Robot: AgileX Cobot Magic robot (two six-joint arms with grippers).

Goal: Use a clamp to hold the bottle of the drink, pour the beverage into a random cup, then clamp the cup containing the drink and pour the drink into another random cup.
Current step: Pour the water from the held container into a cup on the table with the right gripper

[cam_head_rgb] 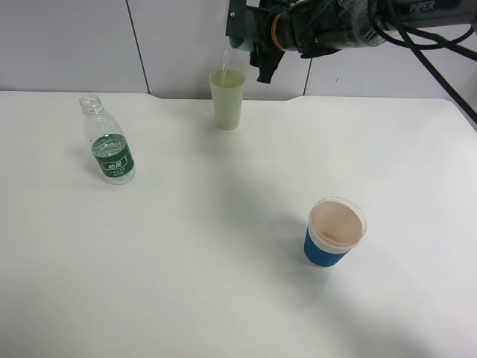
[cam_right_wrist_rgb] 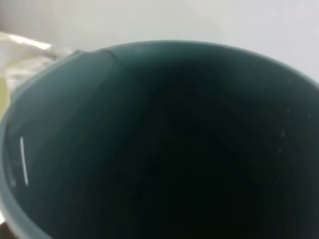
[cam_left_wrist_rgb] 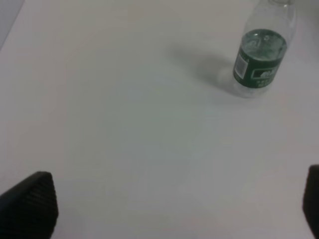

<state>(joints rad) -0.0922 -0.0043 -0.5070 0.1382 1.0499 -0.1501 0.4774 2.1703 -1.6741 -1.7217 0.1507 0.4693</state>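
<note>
Teal tumbler (cam_right_wrist_rgb: 159, 149) tipped, clamped tight by my right gripper (cam_head_rgb: 246, 46), water (cam_head_rgb: 223, 60) streaming into the pale yellow-green tumbler (cam_head_rgb: 227, 99).
Bottle (cam_head_rgb: 109, 145) stands aside, its pour apparently done; final pour underway; my left gripper (cam_left_wrist_rgb: 169, 209) hangs wide, empty.

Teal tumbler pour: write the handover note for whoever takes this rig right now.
Left gripper: open and empty, high over the table, apart from the bottle.
Right gripper: shut on the teal tumbler, tipped over the pale yellow-green tumbler at the far edge.
Bottle: upright and uncapped, on the left of the table.
Done: the bottle is set down and the second pour is under way, with a thin stream of beverage falling into the yellow-green tumbler.
Left: finish the pour, right the teal tumbler and set it down.
Blue-sleeved paper cup: near right, not involved.
</note>
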